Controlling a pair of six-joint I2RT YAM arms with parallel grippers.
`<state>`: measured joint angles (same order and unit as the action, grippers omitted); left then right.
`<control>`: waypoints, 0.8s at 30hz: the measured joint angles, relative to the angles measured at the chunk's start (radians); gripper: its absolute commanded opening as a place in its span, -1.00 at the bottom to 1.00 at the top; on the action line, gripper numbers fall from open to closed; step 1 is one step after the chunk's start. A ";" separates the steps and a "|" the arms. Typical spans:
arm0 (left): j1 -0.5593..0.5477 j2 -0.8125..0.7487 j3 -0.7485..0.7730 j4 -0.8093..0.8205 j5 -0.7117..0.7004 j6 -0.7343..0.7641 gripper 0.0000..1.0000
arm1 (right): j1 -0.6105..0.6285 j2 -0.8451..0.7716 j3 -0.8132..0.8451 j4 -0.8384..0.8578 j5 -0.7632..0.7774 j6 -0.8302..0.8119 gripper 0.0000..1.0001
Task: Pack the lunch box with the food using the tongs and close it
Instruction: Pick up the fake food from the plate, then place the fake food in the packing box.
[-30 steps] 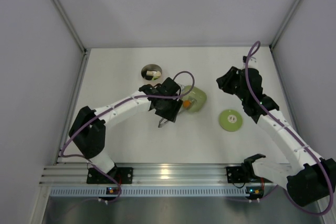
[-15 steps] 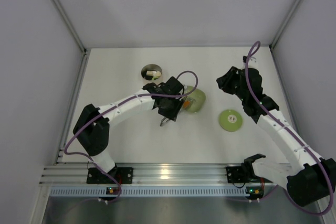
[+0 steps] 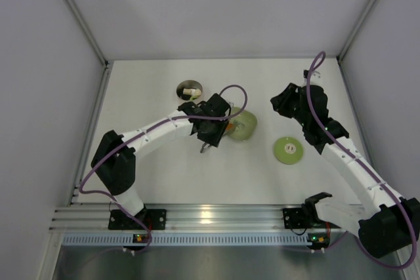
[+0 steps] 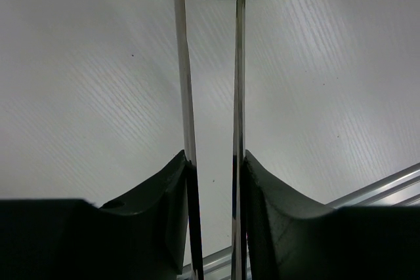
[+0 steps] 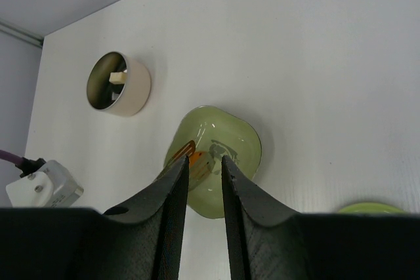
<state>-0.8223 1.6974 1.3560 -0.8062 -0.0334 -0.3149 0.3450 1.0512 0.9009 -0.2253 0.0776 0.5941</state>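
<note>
My left gripper (image 4: 213, 159) is shut on the silver tongs (image 4: 186, 63), one finger pressing each arm. In the top view this gripper (image 3: 211, 129) hovers at the left rim of the green dish (image 3: 244, 126). The right wrist view shows the tongs' tips (image 5: 191, 149) in the dish (image 5: 226, 185), either side of an orange piece of food (image 5: 199, 159), with a dark piece (image 5: 228, 147) beside it. The round lunch box (image 3: 189, 88) stands behind with a cream piece (image 5: 118, 77) inside. Its green lid (image 3: 288, 150) lies to the right. My right gripper (image 5: 205, 160) hangs open and empty above the table.
The white table is walled at the left, back and right. An aluminium rail (image 4: 384, 185) runs along the near edge by the arm bases. The left arm's purple cable (image 3: 231, 93) loops above the dish.
My left wrist has moved slightly back and right, towards the dish, carrying the tongs with it. The right arm, lunch box and lid have not moved.
</note>
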 measured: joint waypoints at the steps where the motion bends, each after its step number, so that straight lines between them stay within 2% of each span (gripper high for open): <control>1: 0.000 0.000 0.007 0.002 -0.007 -0.001 -0.22 | 0.000 0.000 0.000 0.000 0.000 0.000 -0.48; 18: 0.004 -0.024 0.121 0.021 -0.076 -0.031 -0.17 | 0.000 0.000 0.000 0.000 0.000 0.000 -0.47; 24: 0.104 -0.053 0.134 0.033 -0.087 -0.061 -0.17 | 0.000 0.000 0.000 0.000 0.000 -0.001 -0.47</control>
<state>-0.7185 1.6440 1.4895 -0.7731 -0.1204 -0.3763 0.3450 1.0512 0.9009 -0.2256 0.0772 0.5934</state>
